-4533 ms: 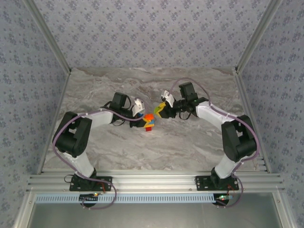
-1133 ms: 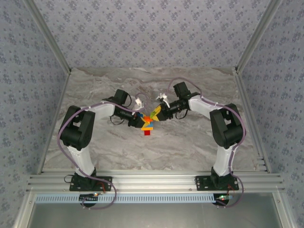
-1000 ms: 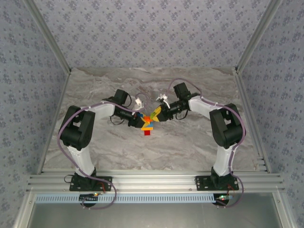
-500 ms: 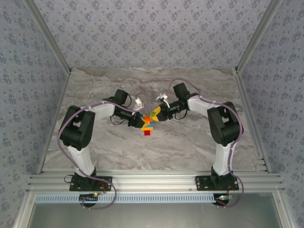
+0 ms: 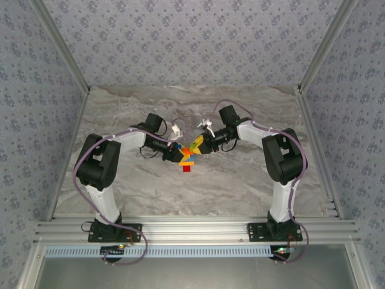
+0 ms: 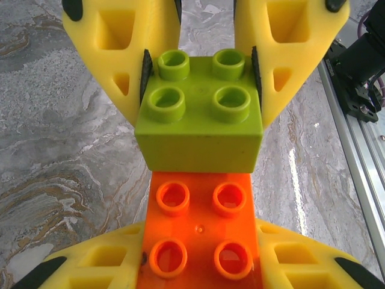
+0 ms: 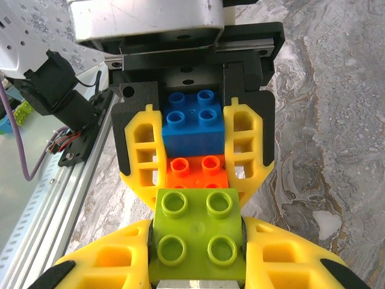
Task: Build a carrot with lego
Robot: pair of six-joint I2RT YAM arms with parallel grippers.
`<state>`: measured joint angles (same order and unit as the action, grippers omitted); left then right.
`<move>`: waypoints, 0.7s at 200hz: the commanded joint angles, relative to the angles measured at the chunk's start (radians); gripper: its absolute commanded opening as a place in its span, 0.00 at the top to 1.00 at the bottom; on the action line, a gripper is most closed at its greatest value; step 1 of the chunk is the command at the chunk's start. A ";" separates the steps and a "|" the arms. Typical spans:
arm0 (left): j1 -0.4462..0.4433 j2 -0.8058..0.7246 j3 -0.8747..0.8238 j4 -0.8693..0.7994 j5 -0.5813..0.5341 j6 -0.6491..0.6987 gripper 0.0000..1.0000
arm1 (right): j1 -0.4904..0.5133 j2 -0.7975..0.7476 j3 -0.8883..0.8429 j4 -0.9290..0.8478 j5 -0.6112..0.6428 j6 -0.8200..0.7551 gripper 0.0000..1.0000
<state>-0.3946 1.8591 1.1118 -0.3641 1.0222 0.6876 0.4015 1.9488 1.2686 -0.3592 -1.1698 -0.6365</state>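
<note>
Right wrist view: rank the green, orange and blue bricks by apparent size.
1. green brick: largest, but nearest the camera, so true size is unsure.
2. blue brick.
3. orange brick: smallest; just a strip shows behind the green one.

A marbled grey table (image 5: 240,180) sits between floral-patterned walls (image 5: 192,42), aluminium rails (image 5: 192,229) in front.

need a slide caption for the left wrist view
A green brick in the right pincer meets the orange brick gripped by the left pincer, above the marble table.
</note>
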 commanded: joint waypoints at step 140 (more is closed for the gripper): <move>0.005 0.009 0.029 0.005 0.017 0.003 0.71 | 0.024 0.084 0.023 -0.156 0.111 -0.073 1.00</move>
<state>-0.3943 1.8603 1.1118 -0.3656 1.0248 0.6796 0.4030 1.9785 1.3010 -0.4149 -1.1782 -0.6979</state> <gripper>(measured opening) 0.359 0.295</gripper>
